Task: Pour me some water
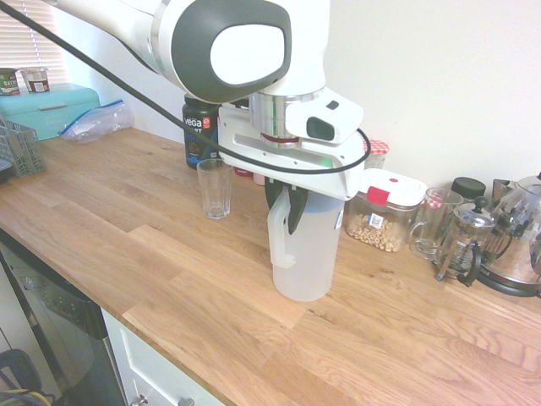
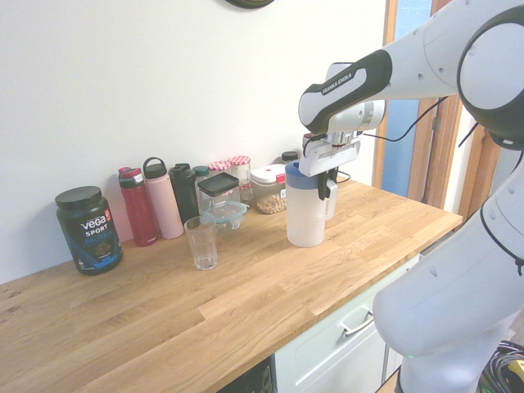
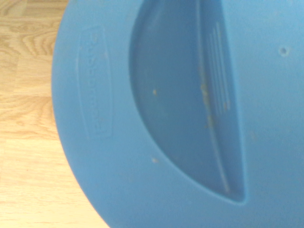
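Translucent white plastic forms the body of the pitcher (image 1: pixel 304 254), which stands upright on the wooden bench (image 1: pixel 152 254) and serves as the landmark for this scene. My hand (image 1: pixel 290 207) points almost straight down over the pitcher, and its dark fingers (image 1: pixel 293 210) are clamped together on the pitcher's handle (image 1: pixel 279 241), the side that faces the bench's front edge in the first exterior view. Blue lid (image 3: pixel 156 114): it caps the pitcher and fills the wrist view, showing a recessed half-moon pocket and raised lettering, with bench wood visible past its rim.

Drinking glass (image 1: pixel 215 189): upright and apparently empty, near the pitcher on the bench, apart from it, on the side toward the black supplement tub (image 2: pixel 88 229). Behind the pitcher, along the wall: a clear container of nuts with a white lid (image 1: pixel 385 222), just beside it. Further along the wall from the pitcher, past the glass: a row of bottles (image 2: pixel 164 201). On the pitcher's opposite side: a glass mug (image 1: pixel 433 224), a French press (image 1: pixel 463 241) and a kettle (image 1: pixel 520 241).
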You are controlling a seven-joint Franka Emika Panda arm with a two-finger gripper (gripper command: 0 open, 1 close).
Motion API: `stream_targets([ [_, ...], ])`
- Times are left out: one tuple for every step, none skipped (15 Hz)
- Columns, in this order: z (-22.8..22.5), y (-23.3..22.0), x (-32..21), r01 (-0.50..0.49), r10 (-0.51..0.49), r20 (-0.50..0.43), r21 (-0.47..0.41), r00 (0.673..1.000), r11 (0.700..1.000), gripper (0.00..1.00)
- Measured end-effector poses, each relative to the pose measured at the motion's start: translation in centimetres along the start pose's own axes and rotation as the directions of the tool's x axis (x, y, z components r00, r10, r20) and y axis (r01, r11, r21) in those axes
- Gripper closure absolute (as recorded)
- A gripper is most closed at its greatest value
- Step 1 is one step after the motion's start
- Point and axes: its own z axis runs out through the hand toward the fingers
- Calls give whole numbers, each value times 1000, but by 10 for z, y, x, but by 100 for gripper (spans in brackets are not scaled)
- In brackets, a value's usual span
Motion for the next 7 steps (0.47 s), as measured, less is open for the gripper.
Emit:
stream_targets([
  [-1, 3, 1, -4, 4, -4, -3, 1000, 1000, 0],
  [-3, 5, 2, -8, 8, -8, -6, 1000, 1000, 0],
  [-5, 8, 2, -12, 12, -11, -7, 1000, 1000, 0],
  [-7, 10, 2, -17, 17, -11, -8, 1000, 1000, 0],
  [-11, 11, 1, -22, 22, -9, -8, 1000, 1000, 0],
  [-16, 12, -1, -34, 34, -5, -10, 999, 999, 0],
  [-24, 14, -4, -53, 53, -4, -13, 999, 999, 0],
])
